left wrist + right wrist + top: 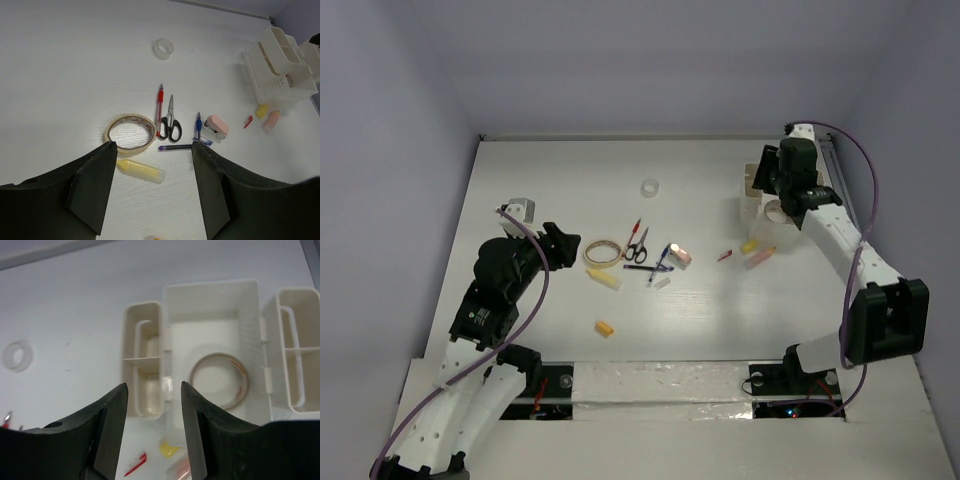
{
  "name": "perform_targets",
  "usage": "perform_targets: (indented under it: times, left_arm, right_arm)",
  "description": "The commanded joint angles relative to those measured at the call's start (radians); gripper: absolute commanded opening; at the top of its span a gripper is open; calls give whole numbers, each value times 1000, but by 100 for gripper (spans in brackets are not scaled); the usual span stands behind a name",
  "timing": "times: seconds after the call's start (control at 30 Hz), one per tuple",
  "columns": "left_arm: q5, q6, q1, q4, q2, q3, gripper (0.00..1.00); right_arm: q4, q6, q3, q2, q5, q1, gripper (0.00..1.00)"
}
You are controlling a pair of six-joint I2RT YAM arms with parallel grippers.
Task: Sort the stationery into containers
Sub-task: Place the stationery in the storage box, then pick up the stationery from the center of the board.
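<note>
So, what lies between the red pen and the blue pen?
The black-handled scissors lie between them; the left wrist view shows this clearly.

On your white table (60,75), a beige tape roll (131,118) lies mid-table, scissors (170,117) at its three o'clock (red pen (160,107) between them), and a white organiser (277,65) at two o'clock.

From above the right arm (835,235) hides most of the organiser (749,184), while the right gripper (154,387) leaves most of the tape roll (218,356) inside in view.

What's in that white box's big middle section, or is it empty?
Not empty: the right wrist view shows a beige tape roll lying flat in the organiser's middle compartment.
</note>
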Motion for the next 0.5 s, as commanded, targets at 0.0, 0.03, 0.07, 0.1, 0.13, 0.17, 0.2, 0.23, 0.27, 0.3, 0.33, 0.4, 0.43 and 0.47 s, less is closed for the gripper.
perform_targets:
  times: [0.0, 0.03, 0.07, 0.1, 0.13, 0.17, 0.2, 0.23, 0.27, 0.3, 0.33, 0.4, 0.43, 0.47]
  left_arm:
    - [15, -3, 4, 38, -11, -1, 58]
    - [15, -3, 4, 38, -12, 1, 58]
    - [13, -3, 13, 36, -16, -1, 58]
    - [13, -3, 13, 36, -17, 1, 58]
    - [13, -3, 13, 38, -19, 1, 58]
    - [12, -3, 13, 38, -22, 1, 58]
    - [11, -3, 13, 38, -23, 1, 58]
    - [11, -3, 13, 38, -23, -1, 58]
    - [11, -3, 13, 38, -25, -1, 58]
    - [10, -3, 13, 36, -25, -1, 58]
    - [13, -3, 13, 36, -26, 1, 58]
    - [11, -3, 13, 38, -28, 1, 58]
    - [13, -3, 22, 36, -28, 1, 58]
    - [15, -3, 22, 38, -29, -1, 58]
  right_arm:
    - [108, -42, -4, -93, -128, 183, 53]
    - [116, -53, 1, -84, -128, 234, 53]
    - [118, -58, 10, -46, -137, 280, 53]
    - [119, -61, 22, -20, -163, 340, 52]
    - [131, -59, 47, 10, -225, 359, 52]
    - [138, -53, 62, 42, -244, 373, 49]
    - [136, -50, 83, 109, -248, 384, 48]
    - [121, -53, 111, 143, -237, 393, 47]
    - [115, -52, 166, 177, -234, 402, 46]
    - [105, -47, 200, 212, -234, 402, 46]
    - [80, -37, 232, 279, -228, 402, 46]
    - [53, -24, 339, 352, -180, 402, 49]
    - [47, -14, 367, 419, -135, 402, 50]
    - [41, -9, 396, 453, -111, 402, 52]
